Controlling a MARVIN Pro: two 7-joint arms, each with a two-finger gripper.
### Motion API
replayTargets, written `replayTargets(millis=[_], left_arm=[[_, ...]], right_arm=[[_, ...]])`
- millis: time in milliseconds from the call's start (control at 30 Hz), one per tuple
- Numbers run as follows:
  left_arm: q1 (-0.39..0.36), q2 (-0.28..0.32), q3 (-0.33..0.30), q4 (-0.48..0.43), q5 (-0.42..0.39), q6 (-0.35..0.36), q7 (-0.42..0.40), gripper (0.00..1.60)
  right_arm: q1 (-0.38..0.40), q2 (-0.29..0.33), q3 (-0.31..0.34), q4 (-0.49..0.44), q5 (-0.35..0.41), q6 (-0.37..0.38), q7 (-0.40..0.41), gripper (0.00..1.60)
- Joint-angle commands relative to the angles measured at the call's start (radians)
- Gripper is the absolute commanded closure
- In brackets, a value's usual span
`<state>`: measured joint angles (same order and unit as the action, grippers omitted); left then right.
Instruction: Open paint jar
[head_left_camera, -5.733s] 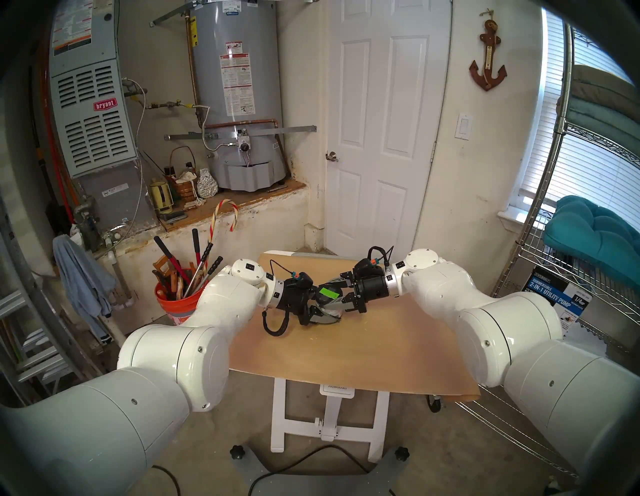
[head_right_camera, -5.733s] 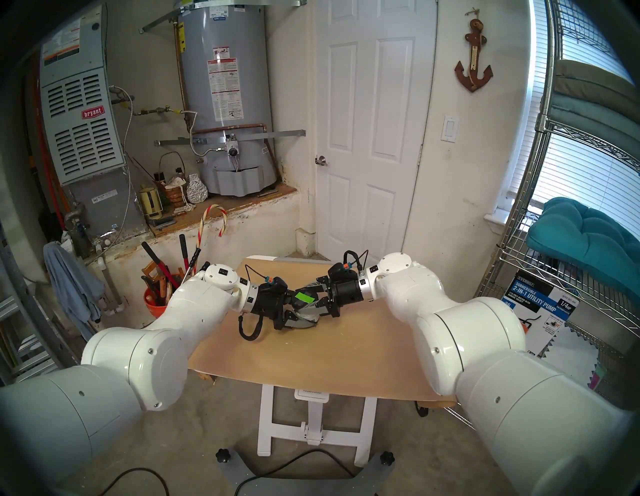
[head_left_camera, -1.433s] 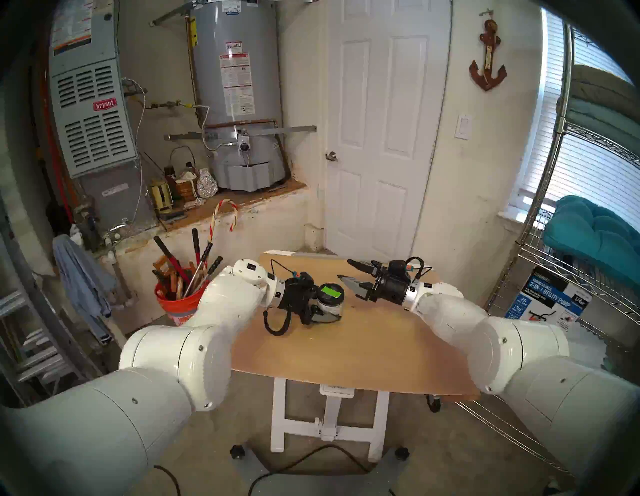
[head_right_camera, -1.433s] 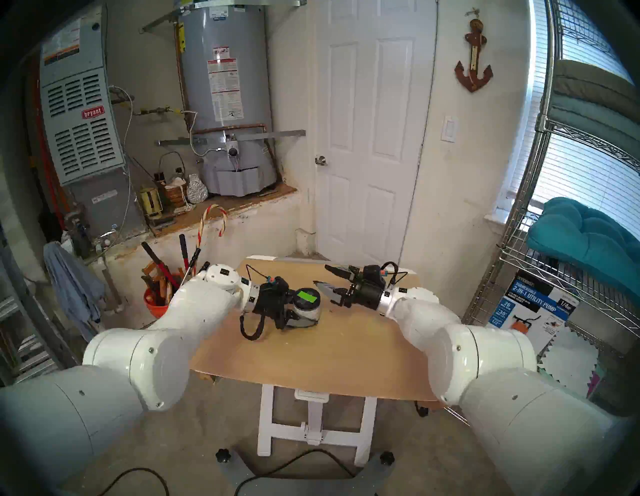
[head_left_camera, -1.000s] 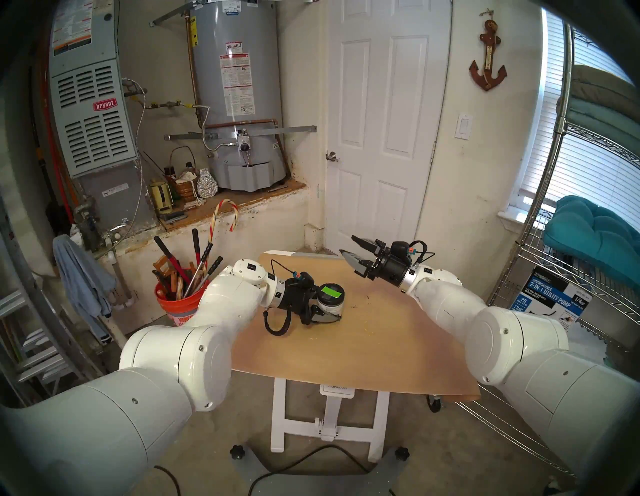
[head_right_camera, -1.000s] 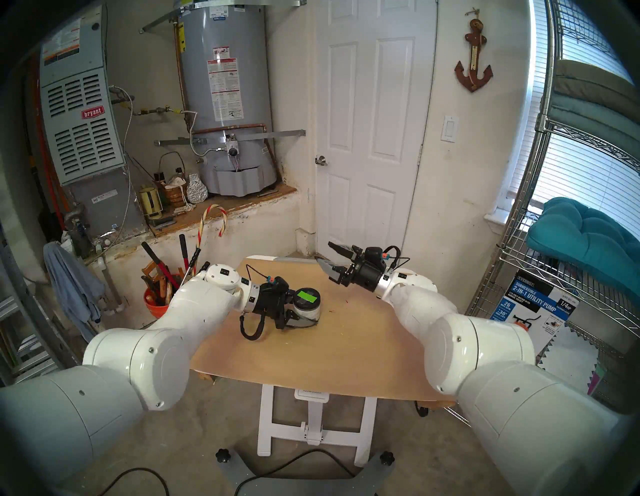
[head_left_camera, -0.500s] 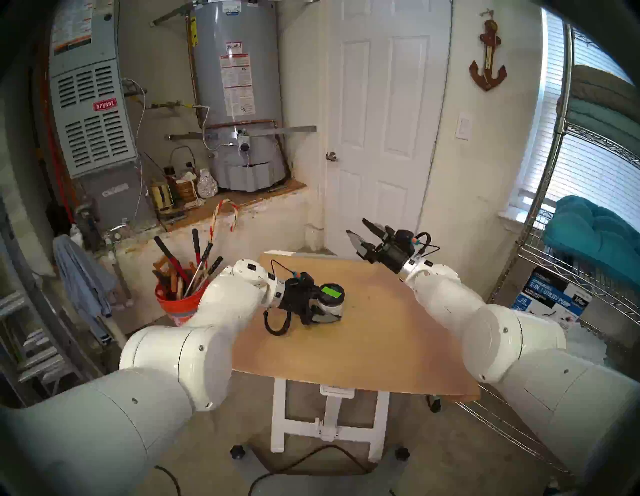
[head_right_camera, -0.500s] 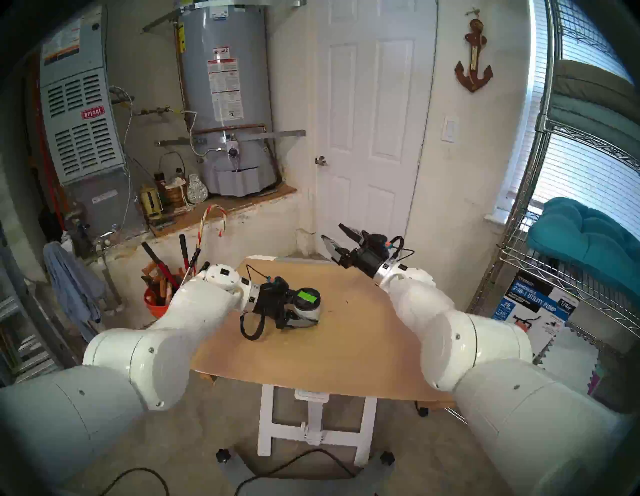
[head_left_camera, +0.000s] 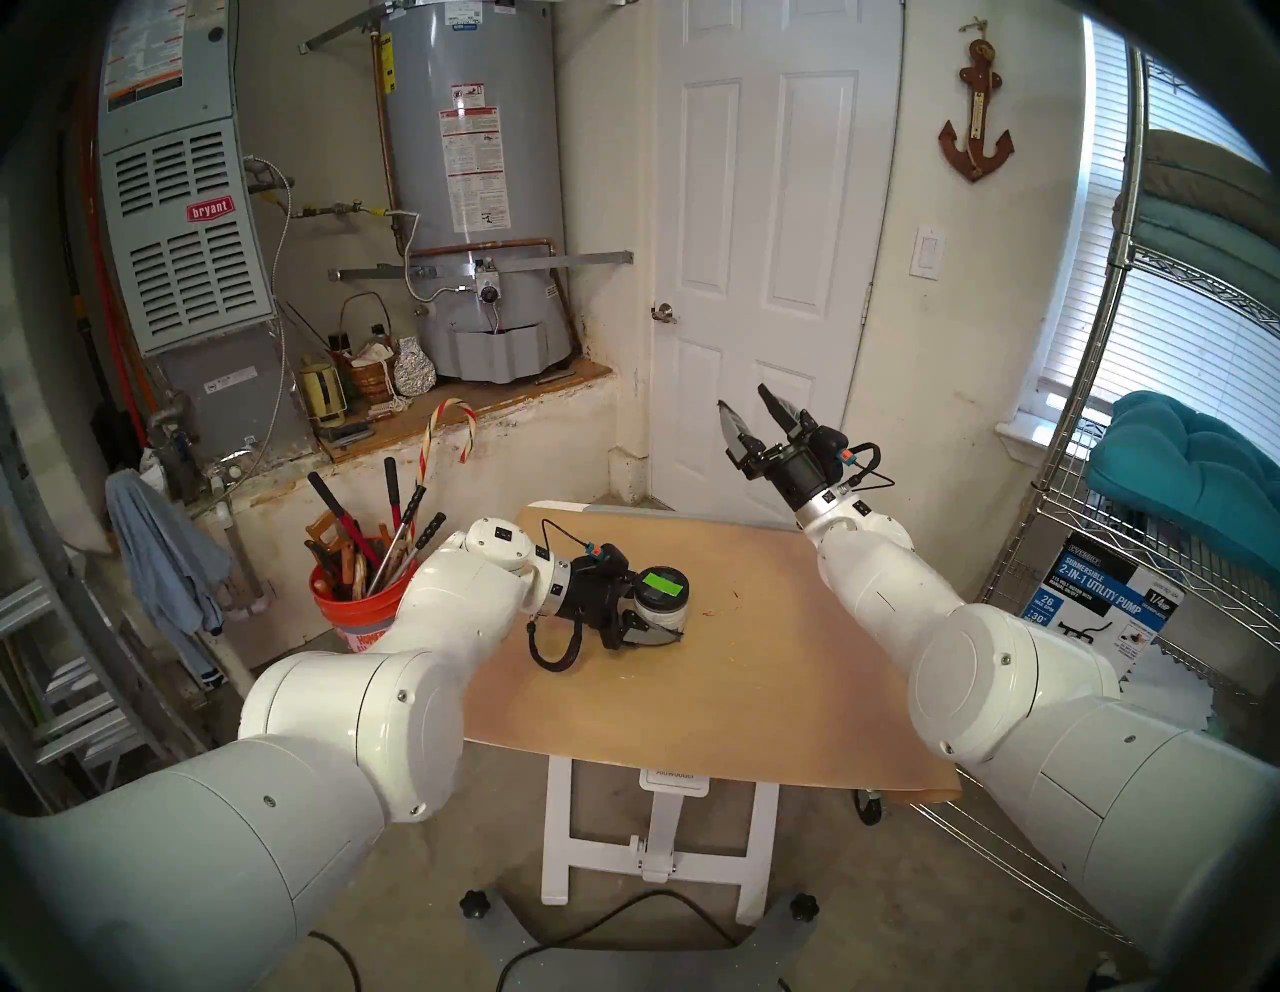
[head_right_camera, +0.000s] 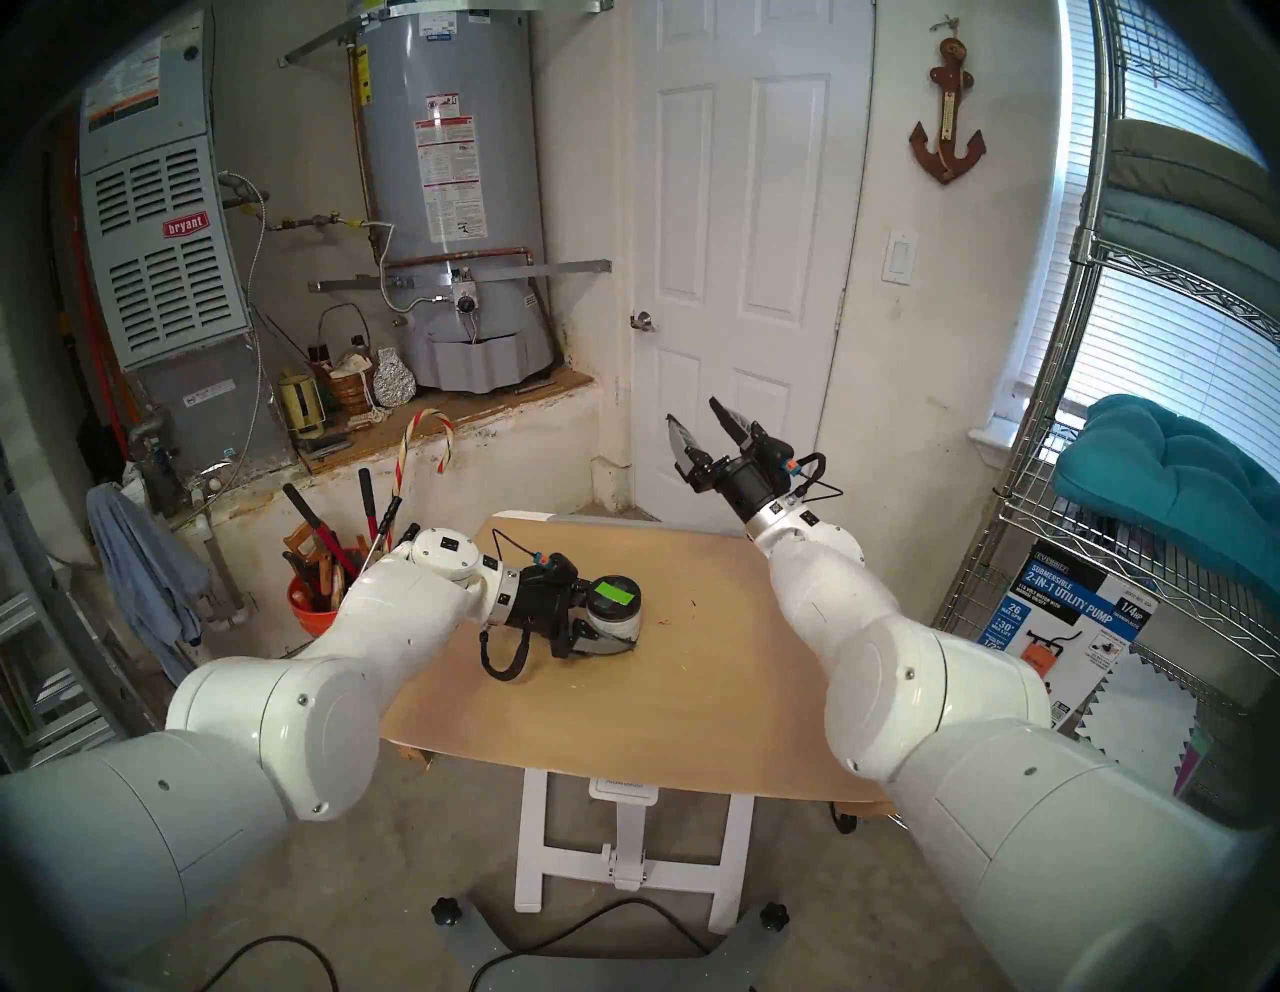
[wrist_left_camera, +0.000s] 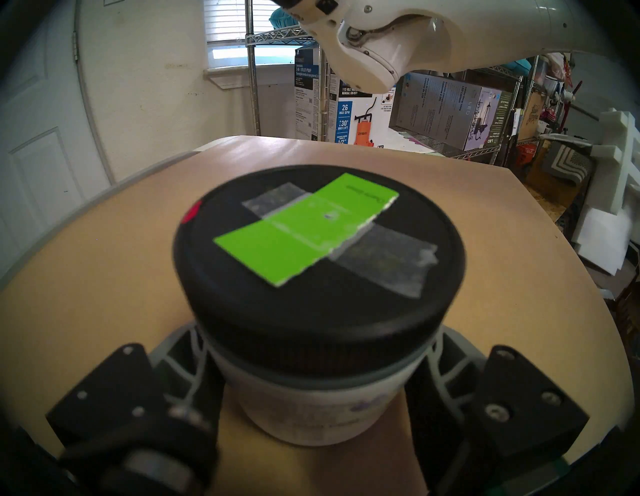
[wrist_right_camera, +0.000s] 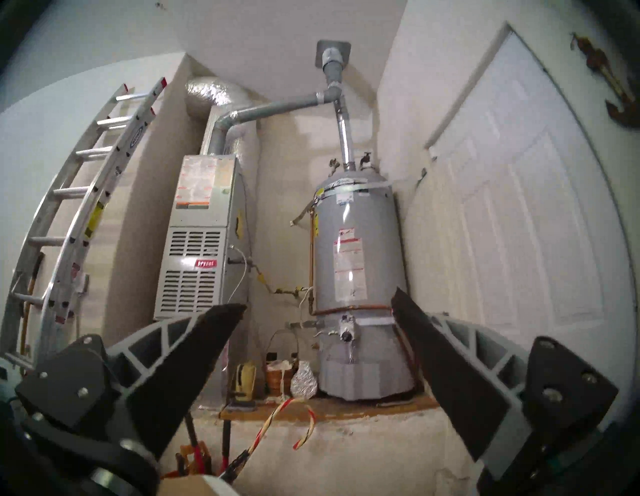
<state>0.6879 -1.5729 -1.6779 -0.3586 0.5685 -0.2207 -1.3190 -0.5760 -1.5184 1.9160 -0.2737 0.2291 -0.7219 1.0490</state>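
The paint jar stands upright on the paper-covered table, left of middle, and shows in the head right view. Its black lid with the green strip sits on it, seen close in the left wrist view. My left gripper is shut on the jar's white body below the lid. My right gripper is open and empty, raised high above the table's far right corner with its fingers pointing up. In the right wrist view it faces the water heater.
An orange bucket of tools stands on the floor left of the table. A wire shelf with a pump box is at the right. A white door and water heater are behind.
My right gripper, earlier around the lid, has opened, pulled back to the right and risen well above the table. The jar, its lid and my left gripper have stayed put.
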Motion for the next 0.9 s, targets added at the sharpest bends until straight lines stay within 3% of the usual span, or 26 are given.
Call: replayTargets(millis=[0,333,867], left_arm=[[-0.023,0.000,-0.002,-0.013,-0.003,-0.002,0.000,1.60],[-0.020,-0.001,-0.004,-0.011,-0.001,-0.002,0.001,1.60],[-0.019,-0.002,-0.009,-0.011,0.002,-0.002,0.001,1.60]], right_arm=[[0.067,-0.007,0.007,-0.086,0.013,-0.033,0.013,0.00],[0.046,0.048,0.011,-0.131,-0.003,-0.014,0.033,0.00],[-0.096,0.131,-0.021,-0.118,-0.080,0.077,0.107,0.00]])
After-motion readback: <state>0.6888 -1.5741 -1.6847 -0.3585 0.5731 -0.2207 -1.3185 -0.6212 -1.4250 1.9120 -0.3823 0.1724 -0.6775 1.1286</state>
